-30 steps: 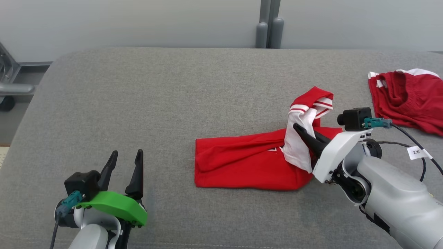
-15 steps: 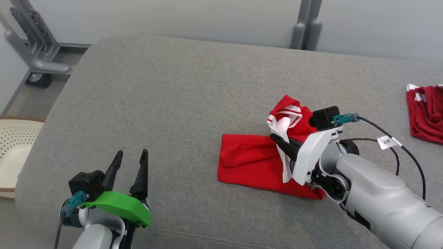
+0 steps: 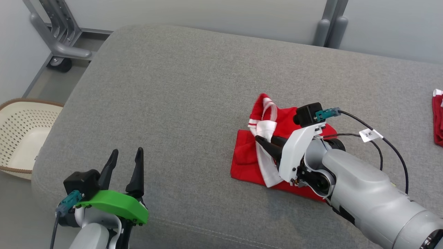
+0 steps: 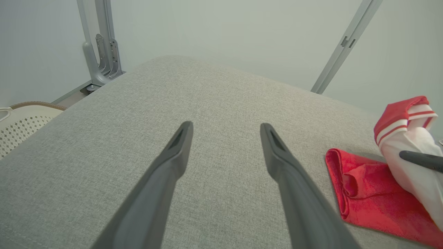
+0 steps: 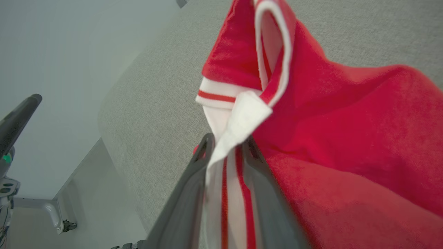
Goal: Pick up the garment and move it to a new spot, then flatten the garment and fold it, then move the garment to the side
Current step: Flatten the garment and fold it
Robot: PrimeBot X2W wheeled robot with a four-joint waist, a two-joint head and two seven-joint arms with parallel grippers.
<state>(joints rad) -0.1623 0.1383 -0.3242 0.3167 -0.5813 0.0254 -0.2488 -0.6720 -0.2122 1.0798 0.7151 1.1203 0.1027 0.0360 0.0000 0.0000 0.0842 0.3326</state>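
Note:
The garment (image 3: 247,160) is a red shirt with white, red-striped sleeves, lying folded on the grey cushion right of centre. My right gripper (image 3: 265,139) reaches over it from the right. Its jaws stand slightly apart, and a white sleeve (image 3: 265,129) is draped between and over them. In the right wrist view the striped white cloth (image 5: 225,193) runs between the two parted fingers of my right gripper (image 5: 228,141). My left gripper (image 3: 127,152) hovers open and empty near the front left of the cushion. In the left wrist view my left gripper (image 4: 226,125) has the garment (image 4: 363,193) to its right.
The grey cushion (image 3: 173,86) drops off at its left and front edges. A cream perforated basket (image 3: 20,131) stands on the floor at the left. Behind it is a grey metal stand on a wheel (image 3: 59,45). Another red cloth (image 3: 437,117) lies at the far right edge.
The head camera has swung left. My right gripper has carried the sleeve leftward over the shirt, making the fold narrower, and its jaws have parted slightly. The left gripper has moved sideways.

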